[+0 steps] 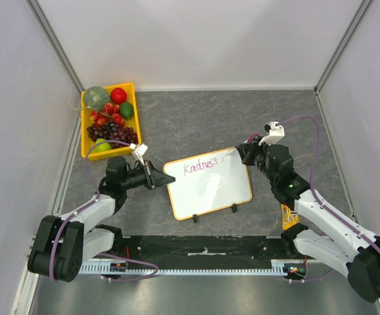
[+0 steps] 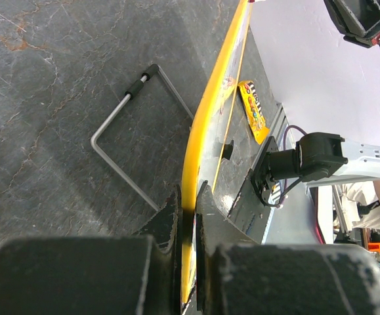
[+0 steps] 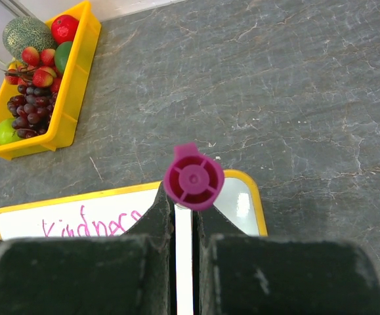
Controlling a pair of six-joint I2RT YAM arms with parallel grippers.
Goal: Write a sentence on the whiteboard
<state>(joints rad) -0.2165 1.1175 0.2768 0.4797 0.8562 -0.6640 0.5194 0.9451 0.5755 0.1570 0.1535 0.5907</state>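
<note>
The whiteboard (image 1: 209, 190), white with an orange-yellow frame, lies tilted mid-table. The sentence (image 1: 199, 165) reads "Kindness" in pink along its far edge, and the same pink writing (image 3: 88, 223) shows in the right wrist view. My left gripper (image 1: 167, 178) is shut on the board's left edge; in the left wrist view the yellow frame (image 2: 206, 131) runs between the closed jaws of the left gripper (image 2: 188, 210). My right gripper (image 1: 242, 152) is shut on a pink-capped marker (image 3: 193, 177) over the board's far right corner (image 3: 245, 197). The marker's tip is hidden.
A yellow tray (image 1: 94, 155) of fruit stands at the back left. An orange candy packet (image 1: 287, 216) lies by the right arm's base. A bent wire stand (image 2: 121, 141) shows beside the board. Enclosure walls ring the grey table.
</note>
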